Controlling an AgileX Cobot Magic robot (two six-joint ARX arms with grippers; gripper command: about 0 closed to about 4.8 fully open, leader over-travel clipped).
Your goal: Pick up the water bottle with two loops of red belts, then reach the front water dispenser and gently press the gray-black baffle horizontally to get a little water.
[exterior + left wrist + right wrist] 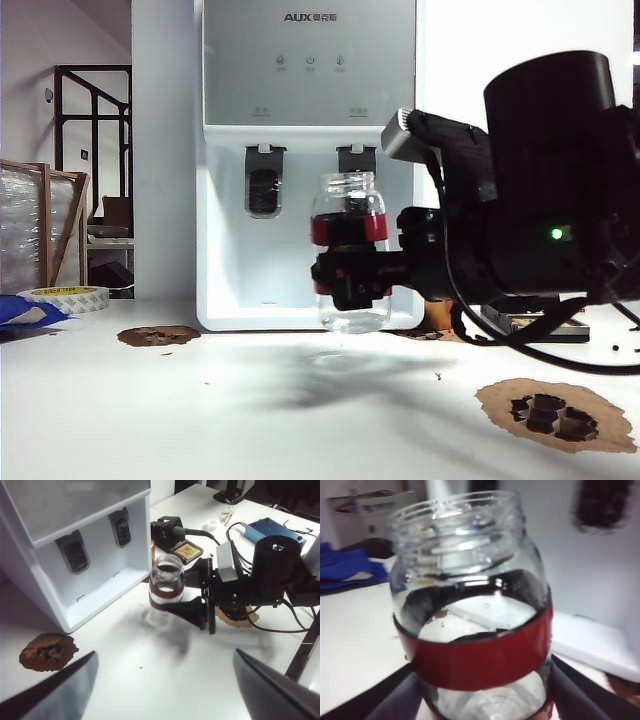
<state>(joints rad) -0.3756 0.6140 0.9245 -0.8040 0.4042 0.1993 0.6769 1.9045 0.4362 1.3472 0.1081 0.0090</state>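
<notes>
Right gripper [350, 270] grips water bottle [348, 215]; left gripper [160, 680] spread only wrist-side

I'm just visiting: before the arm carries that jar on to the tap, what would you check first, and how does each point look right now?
1. Jar held: the right gripper jaws clamp the water bottle between its two red bands. Ok.
2. Jar upright, mouth up: ok.
3. Jar clear of the table: its shadow lies apart beneath it. Ok.
4. Jar against a paddle: it hangs in front of the water dispenser, below the right-hand paddle. Whether it touches cannot tell.
5. Which paddle is the gray-black baffle: cannot tell; the jar partly hides one.
6. Left gripper out of the way: open, hanging back over the table, holding nothing. Ok.
</notes>
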